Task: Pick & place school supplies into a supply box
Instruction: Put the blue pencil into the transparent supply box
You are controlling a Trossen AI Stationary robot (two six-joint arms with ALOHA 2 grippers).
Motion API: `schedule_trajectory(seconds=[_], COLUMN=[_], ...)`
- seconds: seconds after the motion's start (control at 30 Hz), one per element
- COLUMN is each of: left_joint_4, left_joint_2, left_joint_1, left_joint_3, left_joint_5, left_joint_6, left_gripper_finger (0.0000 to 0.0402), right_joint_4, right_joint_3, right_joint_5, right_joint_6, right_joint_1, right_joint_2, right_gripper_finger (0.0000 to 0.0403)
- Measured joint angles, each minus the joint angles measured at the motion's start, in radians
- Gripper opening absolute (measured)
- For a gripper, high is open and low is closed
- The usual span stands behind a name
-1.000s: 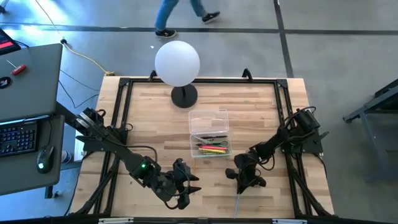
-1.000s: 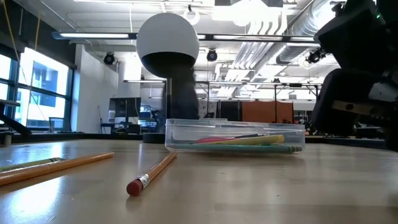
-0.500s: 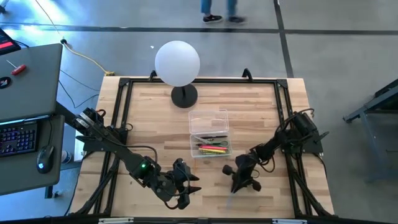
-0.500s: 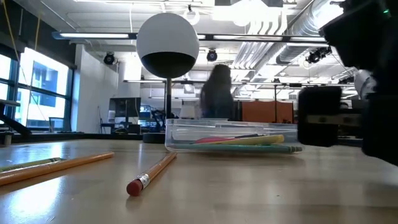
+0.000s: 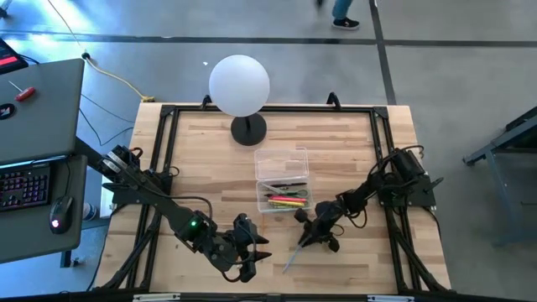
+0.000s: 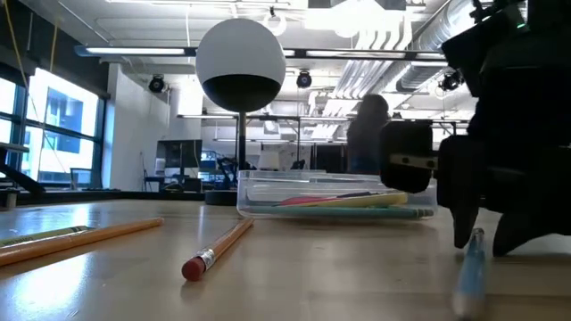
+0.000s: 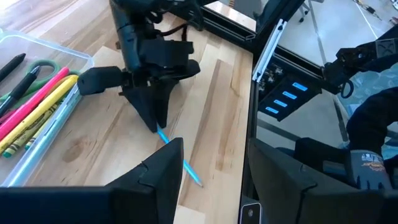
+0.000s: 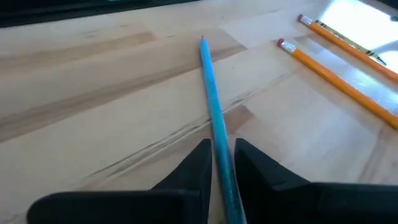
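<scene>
Blue pen point(image 8: 214, 112) lower end is hidden between the right gripper point(image 8: 219, 163) fingers in the right wrist view; in the low view the pen point(image 6: 467, 272) is blurred and its upper end is covered by the gripper point(image 6: 473, 234). In the high view the pen point(image 5: 294, 254) is too thin for detail to be told. Two orange pencils point(image 8: 339, 78) are cut off by the picture's edge in the right wrist view. Supply box point(image 7: 34, 118) is cut off at the edge in the left wrist view, and its contents are only partly seen. Left gripper point(image 5: 249, 252) fingers are half open. A person point(image 5: 340, 13) is cut off at the high view's top edge.
</scene>
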Motion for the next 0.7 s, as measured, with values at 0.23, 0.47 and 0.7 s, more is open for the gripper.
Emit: schedule_trajectory(seconds=[0.23,0.47,0.7], left_joint_4=[0.0,0.001,0.0], left_joint_2=[0.0,0.0,0.0], left_joint_1=[0.0,0.0,0.0], left_joint_3=[0.0,0.0,0.0], left_joint_5=[-0.001,-0.001,-0.001], left_joint_6=[0.0,0.0,0.0], left_gripper_finger=[0.0214,0.0214,0.0214], right_joint_4=[0.092,0.2,0.213], right_joint_3=[0.002,0.004,0.005], right_joint_5=[-0.078,-0.207,-0.222], right_joint_6=[0.003,0.046,0.054], right_joint_1=[-0.025,-0.067,-0.083], right_joint_2=[0.107,0.203,0.233], right_gripper_finger=[0.0059,0.0058,0.0033])
